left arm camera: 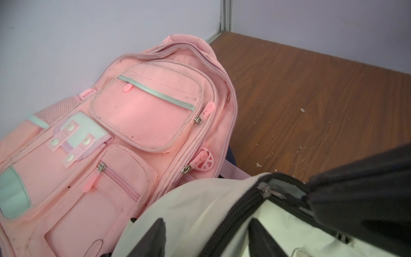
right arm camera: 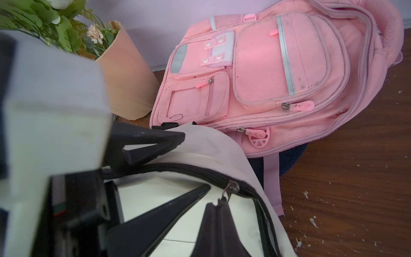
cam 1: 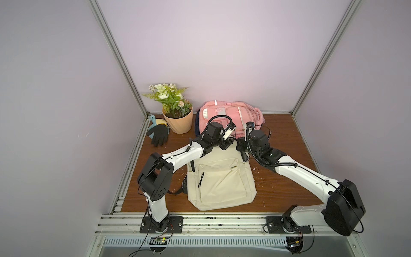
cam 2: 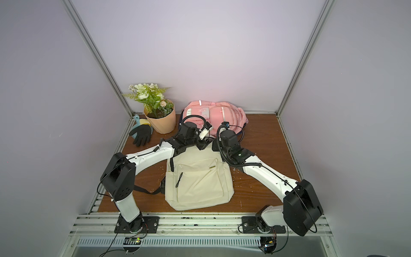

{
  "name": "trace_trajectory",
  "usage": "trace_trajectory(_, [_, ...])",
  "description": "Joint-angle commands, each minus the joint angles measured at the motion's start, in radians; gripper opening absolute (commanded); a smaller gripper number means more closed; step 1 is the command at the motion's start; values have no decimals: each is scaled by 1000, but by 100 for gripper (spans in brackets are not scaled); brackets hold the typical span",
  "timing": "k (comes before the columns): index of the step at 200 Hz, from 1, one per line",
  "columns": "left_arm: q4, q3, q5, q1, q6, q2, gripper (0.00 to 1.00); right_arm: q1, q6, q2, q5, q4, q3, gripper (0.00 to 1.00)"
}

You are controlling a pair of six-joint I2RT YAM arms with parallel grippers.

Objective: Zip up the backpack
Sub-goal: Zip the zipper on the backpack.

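A cream backpack (cam 1: 222, 182) (cam 2: 200, 182) lies flat mid-table, its top toward the back wall. Its black zipper (left arm camera: 233, 213) runs along the top edge, with the metal slider (right arm camera: 231, 187) at the crest. My right gripper (right arm camera: 219, 201) (cam 1: 239, 145) is shut on the slider's pull tab. My left gripper (left arm camera: 206, 224) (cam 1: 225, 145) is open. It straddles the backpack's top, one finger on the cream fabric and the other over the front panel past the zipper. Beyond the slider the zipper gapes, showing pale lining.
A pink backpack (cam 1: 229, 118) leans on the back wall, just behind the cream one. A potted plant (cam 1: 178, 120) stands to its left. A black glove (cam 1: 159, 134) lies over a blue dish (cam 1: 152, 124) near the left rail. Walls enclose three sides.
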Motion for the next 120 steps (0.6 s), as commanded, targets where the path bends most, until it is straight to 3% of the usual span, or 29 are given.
trace_trajectory(1, [-63,47,26,1,101,33,45,-2,12,-26,-7,40,35,0])
trace_trajectory(32, [-56,46,31,3,109,47,19,-3,22,-28,47,13,24,0])
trace_trajectory(68, [51,-19,49,46,44,-4,9,-12,62,-42,134,-38,-25,0])
trace_trajectory(120, [102,-30,24,100,-16,-53,0,-29,144,-68,42,-33,-171,0])
